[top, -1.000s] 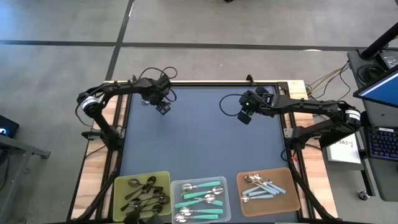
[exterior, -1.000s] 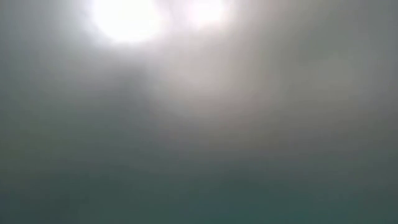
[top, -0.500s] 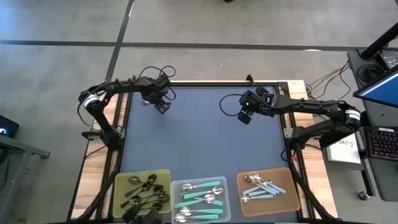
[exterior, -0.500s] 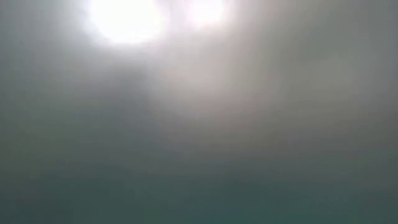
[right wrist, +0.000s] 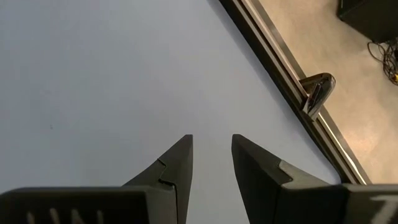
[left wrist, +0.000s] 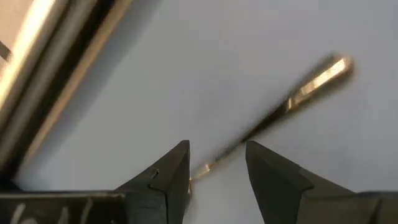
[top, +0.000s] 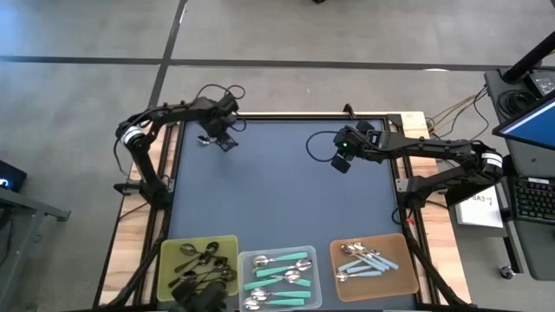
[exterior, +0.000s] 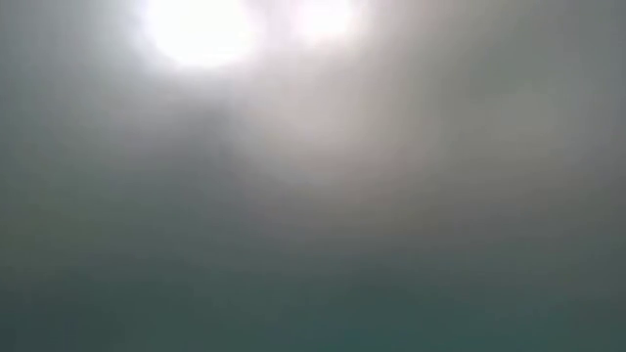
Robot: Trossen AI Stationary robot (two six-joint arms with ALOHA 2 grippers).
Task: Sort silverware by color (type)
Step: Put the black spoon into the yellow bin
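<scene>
Nearest the camera, the dark spoons (top: 201, 264) filled the green tray (top: 227, 247), teal-handled spoons (top: 279, 276) the clear tray (top: 316, 279), light-blue spoons (top: 368, 260) the brown tray (top: 408, 273). Farther back, the left gripper (left wrist: 217, 163) stood spread around one last thin metal spoon (left wrist: 292, 99) lying on the dark mat (top: 277, 199); the right gripper (right wrist: 211, 146) hung parted and empty. Sorting looked nearly finished.

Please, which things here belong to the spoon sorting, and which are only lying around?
Job:
- metal spoon between the open jaws of the left gripper
- dark spoons, teal spoons, light-blue spoons
- olive tray, clear tray, brown tray

Lying about:
- keyboard
- laptop
- cables
</scene>
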